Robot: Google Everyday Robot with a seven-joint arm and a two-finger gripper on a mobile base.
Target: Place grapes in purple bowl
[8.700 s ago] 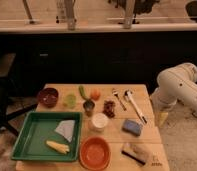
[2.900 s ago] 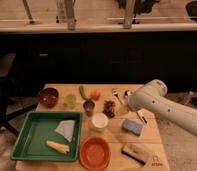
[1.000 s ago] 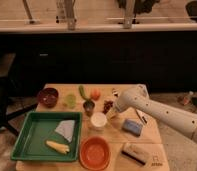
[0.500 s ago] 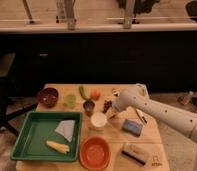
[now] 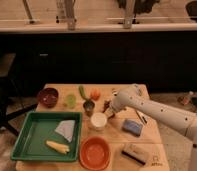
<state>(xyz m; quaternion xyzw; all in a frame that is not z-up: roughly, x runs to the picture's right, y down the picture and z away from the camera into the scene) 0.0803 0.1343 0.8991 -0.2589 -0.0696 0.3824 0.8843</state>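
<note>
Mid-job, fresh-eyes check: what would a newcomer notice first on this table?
The white arm reaching in from the right stands out first, its tool down at the grapes near mid-table. Next come the big green tray at front left and the orange bowl beside it. The purple bowl sits near the far left corner.

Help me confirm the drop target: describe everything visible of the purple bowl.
The purple bowl is small, round and dark maroon-purple, with a slightly glossy rim, perhaps plastic. It stands upright, mouth up, on the wooden table's far left corner in this view, just beyond the green tray. Its inside is dark and seems empty. Nothing touches it; a pale green item sits apart to its right. The gripper is well away, near the table's middle at the grapes.
</note>
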